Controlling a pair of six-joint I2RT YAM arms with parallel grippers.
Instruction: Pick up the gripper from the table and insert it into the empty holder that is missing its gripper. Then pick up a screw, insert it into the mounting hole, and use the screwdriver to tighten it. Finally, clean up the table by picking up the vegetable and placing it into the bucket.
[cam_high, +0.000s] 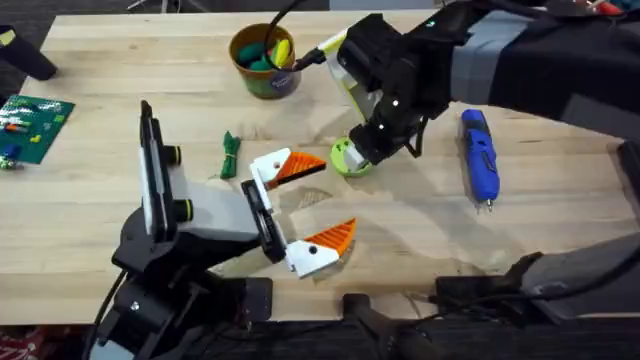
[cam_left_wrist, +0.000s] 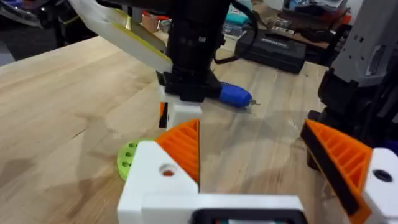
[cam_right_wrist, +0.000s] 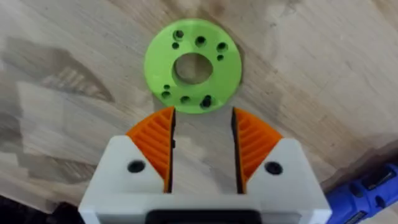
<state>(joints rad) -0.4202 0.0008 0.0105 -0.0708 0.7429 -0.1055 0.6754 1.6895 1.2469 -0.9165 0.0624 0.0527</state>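
My right gripper (cam_high: 360, 150) reaches in from the upper right and hovers just over a lime-green disc with holes (cam_right_wrist: 193, 65) on the table (cam_high: 420, 230). Its orange-padded fingers (cam_right_wrist: 155, 143) stand open, with the disc just beyond their tips. Near the table's middle, my left gripper (cam_high: 325, 200) is spread wide open and holds nothing. The dark-green vegetable (cam_high: 230, 155) lies just to its left. The blue screwdriver (cam_high: 478, 155) lies at the right. At the back stands the brown and green bucket (cam_high: 265, 60). The screw and the holder are out of view.
A flat green baseplate (cam_high: 35, 125) with small parts lies at the far left edge. The bucket holds green and yellow items. In the left wrist view the right arm's dark body (cam_left_wrist: 193, 43) stands over the disc (cam_left_wrist: 127, 158), the screwdriver (cam_left_wrist: 235, 94) behind it.
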